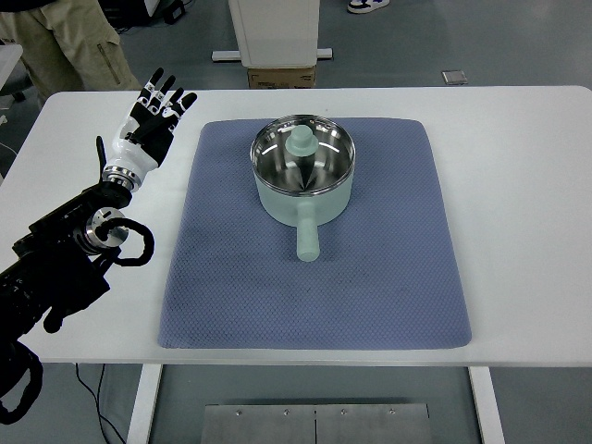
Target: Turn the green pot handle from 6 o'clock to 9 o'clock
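Your left robot hand [153, 116] sits off the mat's upper-left corner, over bare white worktop [518, 166], fingers spread apart and holding nothing. Its base is white, fingers black, pointing away from the robot toward the far edge. Its black arm [65, 250] runs in from the left edge, below the hand. The right arm does not show.

The hand is clear of the mat, not touching it. The blue-grey mat [370, 287] covers the middle of the worktop. The green pot [303, 176] stands on the mat's upper half, well apart from your hand, to its right. A glass lid with a green knob [302, 141] sits on the pot. The pot handle [306, 233] sticks straight toward the robot, 6 o'clock, resting over the mat.

Past the mat's far edge, beyond the worktop: a cardboard box [281, 77] on the floor and a person's trouser leg [69, 42] at top left.
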